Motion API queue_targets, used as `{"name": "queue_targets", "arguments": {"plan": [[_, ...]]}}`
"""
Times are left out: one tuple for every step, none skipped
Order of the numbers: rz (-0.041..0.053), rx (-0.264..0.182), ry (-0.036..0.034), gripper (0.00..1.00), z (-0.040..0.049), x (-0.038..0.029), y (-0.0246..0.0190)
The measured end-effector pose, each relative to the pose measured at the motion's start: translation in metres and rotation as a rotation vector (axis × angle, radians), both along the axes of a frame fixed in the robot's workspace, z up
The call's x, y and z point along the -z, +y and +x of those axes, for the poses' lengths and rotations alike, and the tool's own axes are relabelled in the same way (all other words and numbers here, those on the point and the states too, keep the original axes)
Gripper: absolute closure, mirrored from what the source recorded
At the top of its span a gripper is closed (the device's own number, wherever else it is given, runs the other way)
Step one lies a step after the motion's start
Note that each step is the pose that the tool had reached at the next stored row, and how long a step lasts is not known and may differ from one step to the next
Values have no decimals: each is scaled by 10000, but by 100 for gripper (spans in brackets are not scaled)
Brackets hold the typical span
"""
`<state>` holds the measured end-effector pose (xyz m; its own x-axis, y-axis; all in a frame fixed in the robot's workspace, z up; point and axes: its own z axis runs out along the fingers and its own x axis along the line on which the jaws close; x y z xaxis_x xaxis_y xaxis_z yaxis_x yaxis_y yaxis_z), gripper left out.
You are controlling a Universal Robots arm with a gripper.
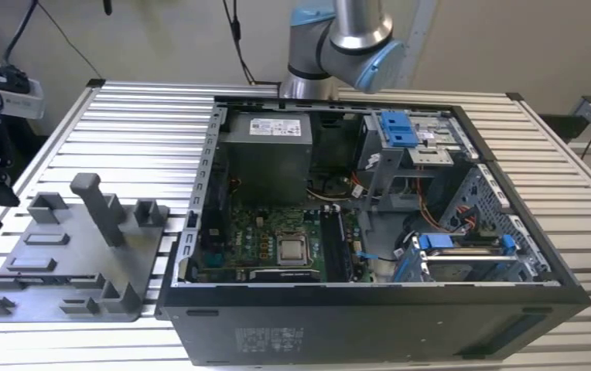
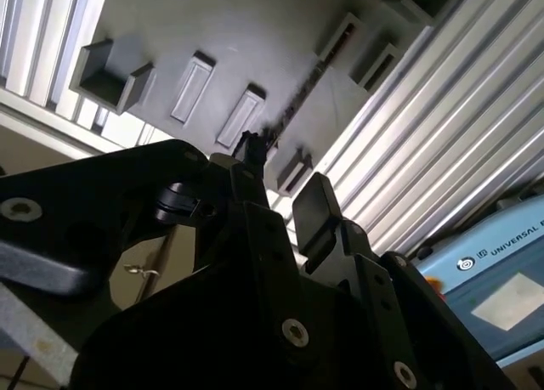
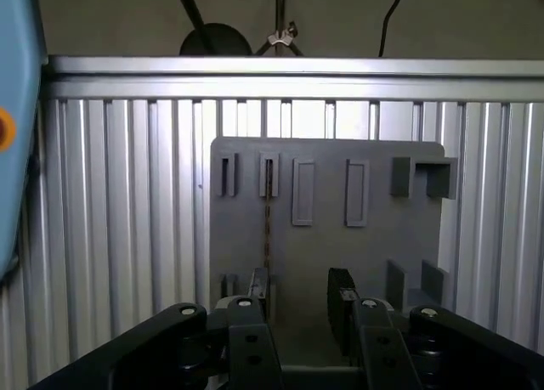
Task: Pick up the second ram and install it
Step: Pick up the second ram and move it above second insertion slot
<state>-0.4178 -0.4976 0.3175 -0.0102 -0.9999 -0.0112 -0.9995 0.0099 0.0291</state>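
The gripper (image 3: pixel 297 292) hangs open over the grey fixture plate (image 3: pixel 382 254), its two black fingers (image 3: pixel 340 298) well apart and nothing clamped between them. In the first wrist view it looks straight down on the plate.

The second ram (image 3: pixel 268 228) stands on edge in the plate, seen as a thin dark line running between two narrow slots. It lies beneath the gripper and in line with the inner side of one finger rather than the middle of the gap. In the second wrist view the second ram (image 2: pixel 302 93) leads up to the tip of one finger, with the gripper (image 2: pixel 283 167) above the fixture plate (image 2: pixel 255 33). Whether that finger touches it, I cannot tell.

Around the plate is the ribbed metal table (image 3: pixel 127 195).

In the exterior view the fixture plate (image 1: pixel 79 263) sits at the lower left, beside the open computer case (image 1: pixel 378 317). The green board (image 1: pixel 264 232) lies inside the case, and the arm (image 1: pixel 337 46) rises at the top centre.
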Motion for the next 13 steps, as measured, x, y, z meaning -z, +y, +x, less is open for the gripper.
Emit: {"name": "queue_targets", "arguments": {"plan": [[0, -1, -2, 58, 0, 12, 0], [0, -1, -3, 58, 0, 25, 0], [1, -1, -3, 58, 0, 37, 0], [1, -1, -4, 58, 0, 48, 0], [1, -1, -5, 58, 0, 60, 0], [1, -2, -5, 58, 0, 71, 0], [0, -1, -4, 58, 0, 82, 0], [1, -1, -5, 58, 0, 95, 0], [0, -1, -4, 58, 0, 106, 0], [1, -1, -5, 58, 0, 119, 0], [1, -1, -5, 58, -1, 130, 0], [1, -1, -8, 58, -1, 142, 0], [0, -1, -11, 58, -2, 152, 0]]}}
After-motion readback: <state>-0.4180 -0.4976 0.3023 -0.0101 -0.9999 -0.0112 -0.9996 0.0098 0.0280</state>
